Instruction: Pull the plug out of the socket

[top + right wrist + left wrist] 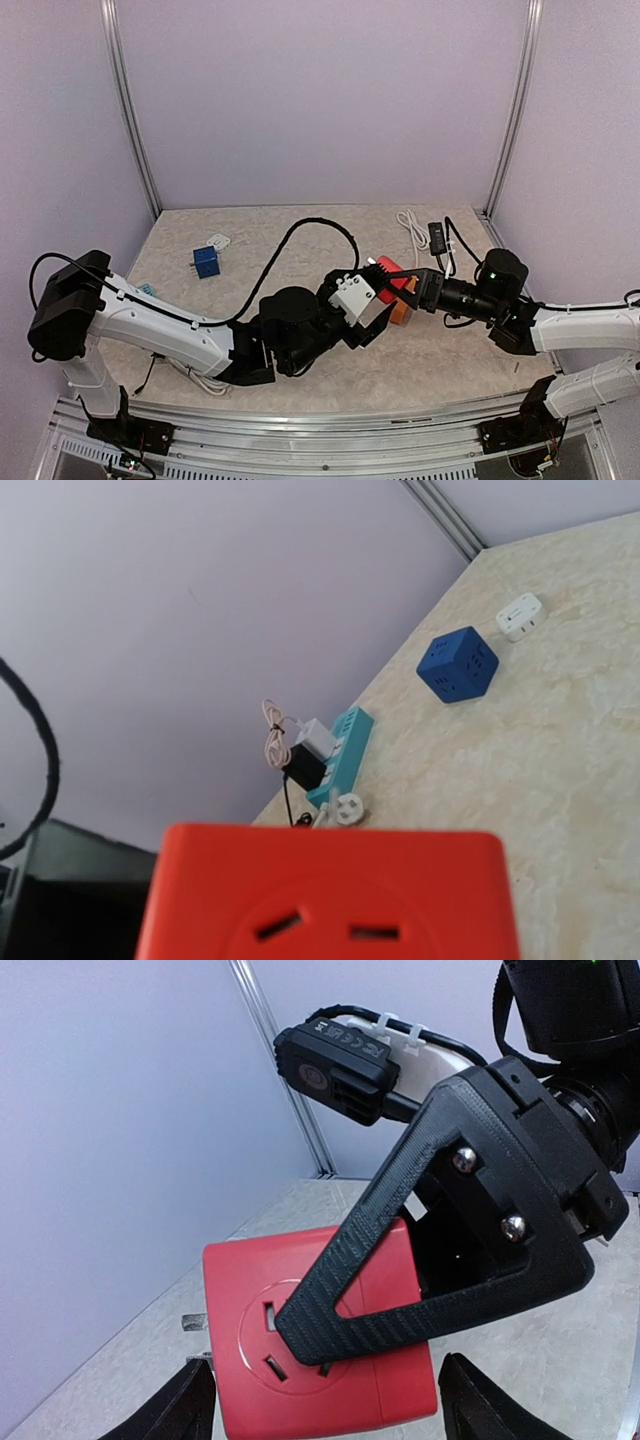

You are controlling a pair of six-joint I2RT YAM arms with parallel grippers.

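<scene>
A red socket cube (300, 1360) sits between my left gripper's (330, 1405) black fingertips (185, 1410), which touch or nearly touch its sides. Two bare metal prongs (192, 1322) stick out of its left side. A black finger (400, 1260) of my right gripper crosses the cube's socket face. In the top view the left gripper (378, 300) and right gripper (410, 290) meet at mid-table around a red cube (392, 272). The bottom of the right wrist view is filled by the red socket cube (330, 900). It hides the right fingers.
A blue socket cube (206, 261) and a small white adapter (218, 241) lie at the back left. A teal power strip (342, 750) with chargers lies near the left wall. A white cable (410, 225) lies at the back right. A black cable (300, 235) arches over the middle.
</scene>
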